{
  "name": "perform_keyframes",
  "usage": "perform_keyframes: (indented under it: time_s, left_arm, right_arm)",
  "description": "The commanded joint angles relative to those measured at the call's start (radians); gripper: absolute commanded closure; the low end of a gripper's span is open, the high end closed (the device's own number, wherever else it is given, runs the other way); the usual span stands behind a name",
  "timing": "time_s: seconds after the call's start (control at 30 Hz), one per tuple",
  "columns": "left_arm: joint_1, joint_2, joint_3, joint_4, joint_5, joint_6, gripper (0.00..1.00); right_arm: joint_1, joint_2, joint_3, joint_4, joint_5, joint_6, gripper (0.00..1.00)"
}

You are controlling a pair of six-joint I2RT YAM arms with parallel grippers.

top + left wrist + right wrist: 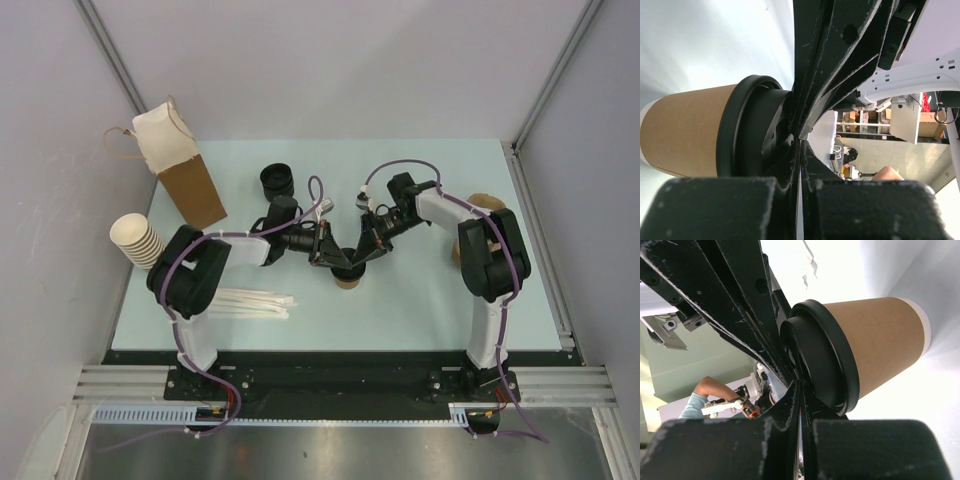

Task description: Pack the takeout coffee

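Kraft-brown paper cup [690, 132], black lid [735, 130] fitted: on counter [420, 300], unpacked. Left fingers [815, 170], right fingers [787, 407]: each pair pressed together against lid. Brown paper bag [190, 185]: apart; packing outstanding.

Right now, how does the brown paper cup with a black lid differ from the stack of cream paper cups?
The brown paper cup is one lidded cup in the centre; the cream cup stack is several nested, lidless cups at the far left. Both are paper.

Closed left pincer [799, 137] against takeout coffee [690, 132]
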Motion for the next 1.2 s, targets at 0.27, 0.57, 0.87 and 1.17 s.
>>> perform_keyframes:
  time_s: [0.27, 0.57, 0.87, 1.17]
  left_arm:
    - [0.026, 0.126, -0.009, -0.023, -0.067, 0.059, 0.99]
    - [0.031, 0.175, -0.01, -0.004, -0.065, 0.039, 0.99]
    - [0.024, 0.12, -0.01, 0.057, -0.036, -0.01, 0.98]
    - [0.006, -0.044, 0.048, 0.068, 0.007, -0.031, 0.9]
  right_arm:
    - [-0.004, 0.103, -0.014, 0.021, 0.107, -0.011, 1.0]
    - [-0.019, 0.15, -0.016, 0.03, 0.099, -0.005, 1.0]
    - [-0.004, 0.1, -0.014, 0.023, 0.016, -0.019, 1.0]
    - [0.034, -0.023, 0.033, -0.007, -0.088, -0.05, 0.9]
